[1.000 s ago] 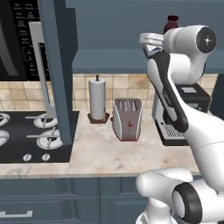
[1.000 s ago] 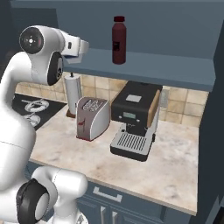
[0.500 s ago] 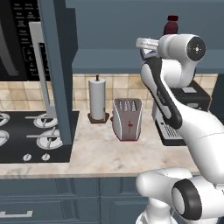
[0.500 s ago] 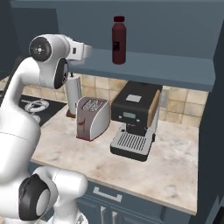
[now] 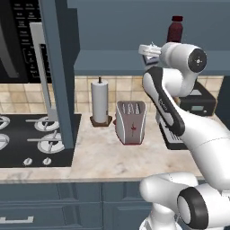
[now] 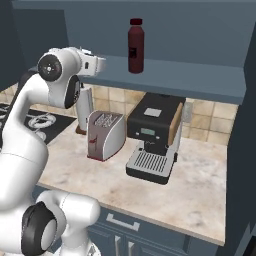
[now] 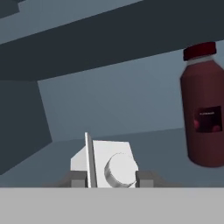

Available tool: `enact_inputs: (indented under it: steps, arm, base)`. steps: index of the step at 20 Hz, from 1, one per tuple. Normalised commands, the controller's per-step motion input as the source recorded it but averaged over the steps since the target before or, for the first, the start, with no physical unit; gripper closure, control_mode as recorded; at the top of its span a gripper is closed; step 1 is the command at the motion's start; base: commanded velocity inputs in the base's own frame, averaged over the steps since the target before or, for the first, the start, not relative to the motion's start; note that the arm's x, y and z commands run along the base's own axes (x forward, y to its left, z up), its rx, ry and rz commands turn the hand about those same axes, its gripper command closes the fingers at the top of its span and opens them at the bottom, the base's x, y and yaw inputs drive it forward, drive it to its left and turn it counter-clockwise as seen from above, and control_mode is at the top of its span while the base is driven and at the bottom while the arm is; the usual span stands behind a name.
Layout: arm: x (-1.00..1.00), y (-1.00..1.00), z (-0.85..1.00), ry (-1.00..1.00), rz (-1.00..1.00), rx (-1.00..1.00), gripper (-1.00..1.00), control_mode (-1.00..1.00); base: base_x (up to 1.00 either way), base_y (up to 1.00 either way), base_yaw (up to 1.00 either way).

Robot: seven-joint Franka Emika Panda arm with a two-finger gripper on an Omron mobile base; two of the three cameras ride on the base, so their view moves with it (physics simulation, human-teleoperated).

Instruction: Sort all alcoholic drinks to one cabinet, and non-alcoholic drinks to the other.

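The tall dark maroon bottle (image 5: 175, 29) with a red cap stands upright on the open cabinet shelf (image 6: 190, 80); it also shows as the maroon bottle (image 6: 135, 46) and, at the right of the hand view, as the maroon bottle (image 7: 205, 109). My gripper (image 5: 147, 49) hangs level with the shelf's front edge, left of the bottle and apart from it. The same gripper (image 6: 97, 64) points toward the cabinet. In the hand view the gripper (image 7: 112, 179) is holding a white carton with a round cap between its fingertips (image 7: 146, 178). The two slim brown beer bottles are out of view.
On the counter below stand a silver toaster (image 5: 131, 122), a paper towel roll (image 5: 99, 101) and a black coffee machine (image 6: 152, 137). A stove (image 5: 27, 139) lies at the left. An open cabinet door (image 5: 58, 67) juts out at the left of the shelf.
The arm's upper joints have sunk a little and the hand has dropped slightly and moved forward toward the shelf. The maroon bottle has stayed put.
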Motion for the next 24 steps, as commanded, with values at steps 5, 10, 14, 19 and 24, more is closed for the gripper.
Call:
enact_inputs:
  steps: [5, 10, 14, 19, 24]
  arm:
    - [0.0, 0.0, -0.07, -0.02, 0.0, 0.0, 1.0, -1.0]
    - [0.01, 0.0, -0.01, 0.0, 0.0, 0.0, 1.0, -1.0]
    - [0.09, 0.0, 0.0, 0.0, 0.0, 0.0, 1.0, -1.0]
    - [0.18, 0.0, 0.0, 0.0, 0.0, 0.0, 1.0, -1.0]
    - [0.36, 0.0, 0.0, 0.0, 0.0, 0.0, 1.0, -1.0]
  base:
    - [0.0, 0.0, 0.0]
    - [0.0, 0.0, 0.0]
    - [0.0, 0.0, 0.0]
    - [0.0, 0.0, 0.0]
    - [0.0, 0.0, 0.0]
